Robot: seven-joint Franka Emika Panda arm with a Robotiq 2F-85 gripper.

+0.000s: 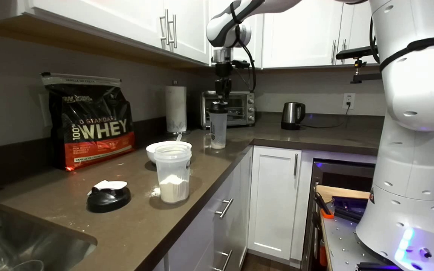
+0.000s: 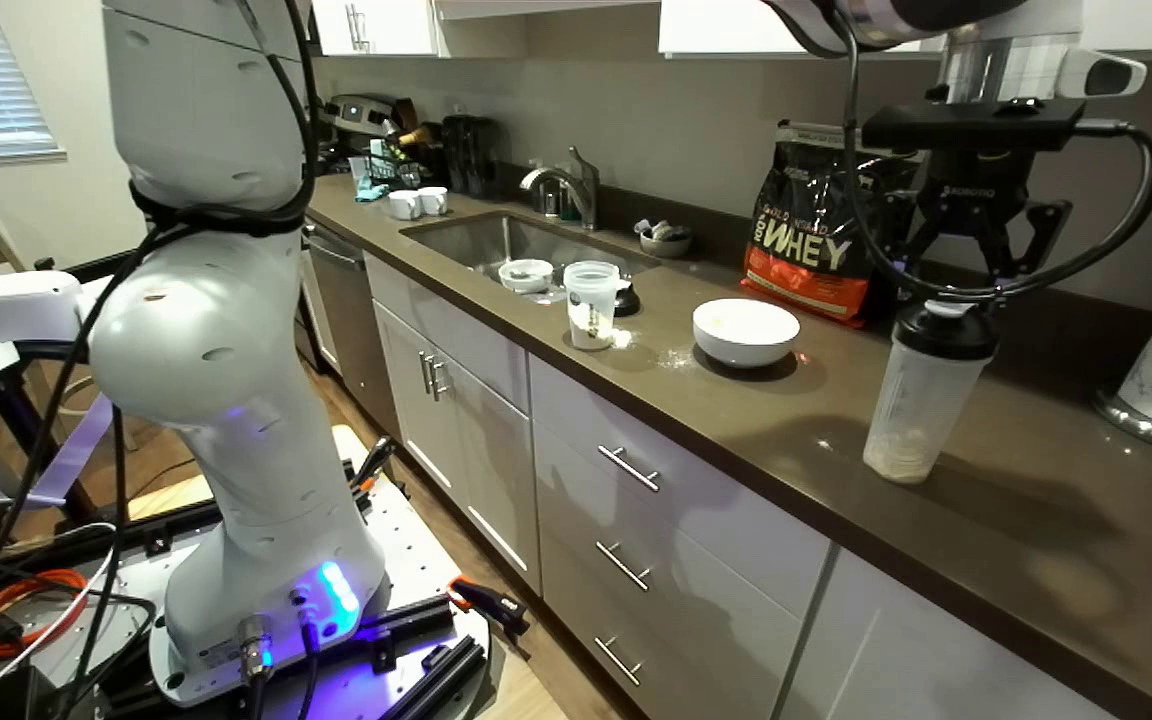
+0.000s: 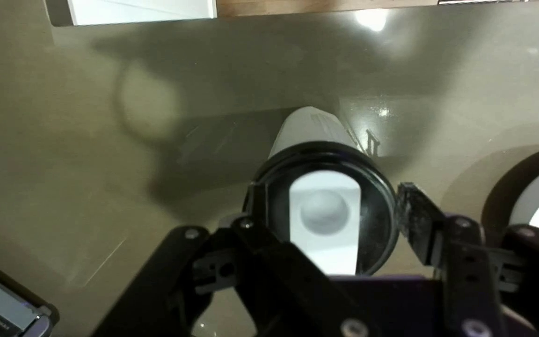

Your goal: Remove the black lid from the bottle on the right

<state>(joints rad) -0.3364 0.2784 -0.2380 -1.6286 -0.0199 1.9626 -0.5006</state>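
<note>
In an exterior view, the gripper (image 1: 222,99) hangs at the black lid (image 1: 218,108) atop the slim bottle (image 1: 218,128), far along the counter (image 1: 206,163), while a translucent tub (image 1: 171,165) stands nearer, right of a wide black disc (image 1: 109,200).

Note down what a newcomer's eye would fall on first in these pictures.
The big white robot arm, standing beside the counter and reaching over it in an exterior view, probably catches the eye first. The black-and-red WHEY bag at the back of the counter likely comes next. In the wrist view, a white tab stands out on the black lid, the jaws apart at its edges; whether they grip is unclear.
</note>
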